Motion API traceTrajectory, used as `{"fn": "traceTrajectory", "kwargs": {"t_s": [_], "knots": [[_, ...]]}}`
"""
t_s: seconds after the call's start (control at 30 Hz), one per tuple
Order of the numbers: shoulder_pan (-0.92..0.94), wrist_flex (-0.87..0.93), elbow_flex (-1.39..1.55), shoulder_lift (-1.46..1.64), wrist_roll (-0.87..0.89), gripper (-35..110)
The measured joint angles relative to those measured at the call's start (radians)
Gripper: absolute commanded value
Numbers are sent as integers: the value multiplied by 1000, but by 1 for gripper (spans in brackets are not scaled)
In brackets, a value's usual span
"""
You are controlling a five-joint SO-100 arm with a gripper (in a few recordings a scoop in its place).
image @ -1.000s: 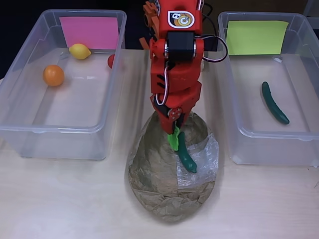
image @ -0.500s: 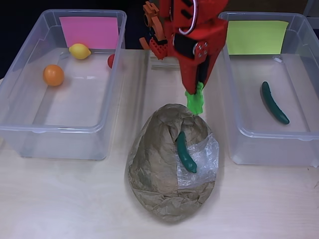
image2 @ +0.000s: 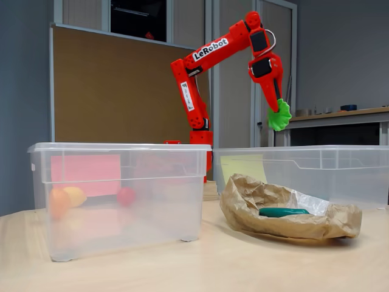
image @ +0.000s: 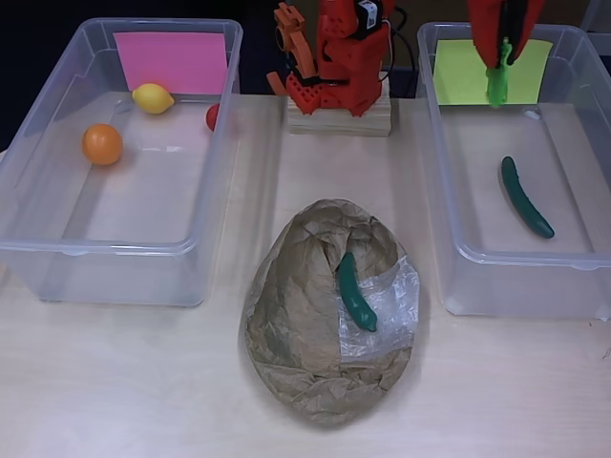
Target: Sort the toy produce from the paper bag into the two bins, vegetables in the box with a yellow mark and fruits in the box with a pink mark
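A pale wooden desk [image: 143,382] carries two clear plastic bins with a crumpled paper bag between them; in the overhead view the bin with the pink mark [image: 119,157] sits at the left, and the bin with the yellow mark [image: 520,172] sits at the right; the red robot arm [image2: 209,52] rises from a wooden block at the back of the desk, between the two bins, and in the fixed view it arches high and bends down over the yellow-marked bin. The brown paper bag [image: 325,315] sits open side up near the front of the desk, with a dark green vegetable [image: 356,294] lying inside it; a similar long green vegetable [image: 525,197] lies on the floor of the yellow-marked bin. In the pink-marked bin lie an orange [image: 102,144], a lemon [image: 153,98] near the pink mark, and a small red fruit [image: 212,116] against the right wall. The gripper [image: 500,59] hangs above the far end of the yellow-marked bin, closed around a bright green leafy vegetable [image2: 279,115] that is held clear of the bin below.
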Motion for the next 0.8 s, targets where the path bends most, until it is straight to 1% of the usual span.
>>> {"fn": "traceTrajectory", "kwargs": {"t_s": [0.13,0.27,0.33,0.53,0.7,0.73,0.8], "knots": [[-213,-28,57,-3,302,0],[-383,-144,244,15,607,1],[-436,-232,371,40,707,2],[-489,-512,706,54,753,3],[-494,-744,859,18,753,7],[-505,-775,877,2,753,10],[-518,-845,890,-31,753,21]]}}
